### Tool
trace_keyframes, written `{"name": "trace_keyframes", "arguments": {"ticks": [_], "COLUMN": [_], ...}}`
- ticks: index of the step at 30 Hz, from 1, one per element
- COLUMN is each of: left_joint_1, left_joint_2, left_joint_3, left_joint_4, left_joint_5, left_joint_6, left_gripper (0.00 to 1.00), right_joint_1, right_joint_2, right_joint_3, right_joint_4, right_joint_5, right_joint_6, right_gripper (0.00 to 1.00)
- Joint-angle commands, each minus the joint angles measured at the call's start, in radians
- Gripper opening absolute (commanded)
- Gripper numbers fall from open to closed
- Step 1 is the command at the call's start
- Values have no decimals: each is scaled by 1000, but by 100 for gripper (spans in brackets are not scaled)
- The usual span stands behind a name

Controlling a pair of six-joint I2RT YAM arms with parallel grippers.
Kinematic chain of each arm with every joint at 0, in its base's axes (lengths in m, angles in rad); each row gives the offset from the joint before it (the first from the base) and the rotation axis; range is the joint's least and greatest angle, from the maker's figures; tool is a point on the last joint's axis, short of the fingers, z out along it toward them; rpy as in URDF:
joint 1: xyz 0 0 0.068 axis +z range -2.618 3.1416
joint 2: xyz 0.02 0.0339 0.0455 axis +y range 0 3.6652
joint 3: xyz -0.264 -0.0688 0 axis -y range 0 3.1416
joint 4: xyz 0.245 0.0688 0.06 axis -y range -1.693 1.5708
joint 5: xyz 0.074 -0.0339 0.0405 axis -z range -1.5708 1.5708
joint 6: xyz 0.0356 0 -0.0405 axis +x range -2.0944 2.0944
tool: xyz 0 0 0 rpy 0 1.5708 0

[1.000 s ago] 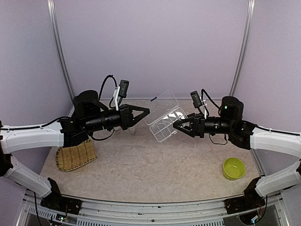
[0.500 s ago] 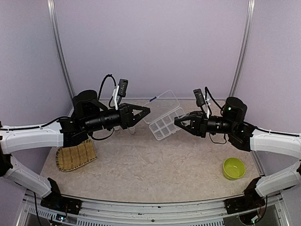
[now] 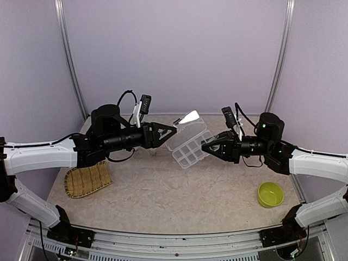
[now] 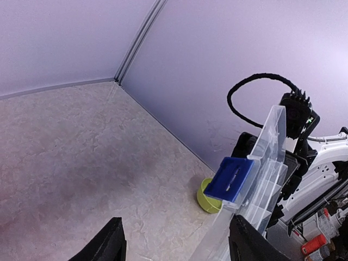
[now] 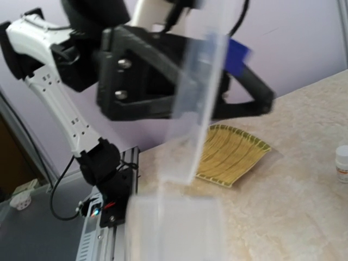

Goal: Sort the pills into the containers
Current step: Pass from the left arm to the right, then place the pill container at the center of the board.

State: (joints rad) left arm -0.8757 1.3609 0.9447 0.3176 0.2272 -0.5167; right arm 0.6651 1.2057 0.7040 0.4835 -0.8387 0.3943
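The container, a clear compartment box, hangs tilted above the table between the two arms, with its lid raised. My right gripper is shut on the box's right edge. In the right wrist view the container is a blur filling the foreground and hiding the fingers. My left gripper stands open just left of the lid. In the left wrist view the left gripper has its jaws wide apart, and the container with its blue latch is beside the right finger. No pills show.
A woven bamboo tray lies at the table's left, also in the right wrist view. A lime-green bowl sits at the right front. A small white bottle stands on the table. Purple walls close the back.
My left jaws have opened and that arm has reached a little further right. My right jaws have closed on the box, which has shifted slightly left and lower.
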Motion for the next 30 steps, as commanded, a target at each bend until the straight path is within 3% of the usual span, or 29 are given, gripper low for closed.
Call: {"name": "trace_keyframes", "arguments": {"ticks": [1,18,30], "left_joint_1": [6,-45,-20], "left_joint_2": [36,184,101], "left_joint_3": [53,173,128], "left_joint_4": [-45,-158,-153], "left_joint_5": [-20,139,-36], "left_joint_6": [-3,83,96], "left_gripper": [63,62,62], "right_joint_1": [-7,-7,-7], "right_joint_2": [-27,-27,-40], "right_joint_3": [16,24,25], "right_joint_4": [-9,-34,-53], "right_joint_5": [-70,-87,-100], "right_joint_6": [-37,-55,-66], "right_gripper": [5,6,6]}}
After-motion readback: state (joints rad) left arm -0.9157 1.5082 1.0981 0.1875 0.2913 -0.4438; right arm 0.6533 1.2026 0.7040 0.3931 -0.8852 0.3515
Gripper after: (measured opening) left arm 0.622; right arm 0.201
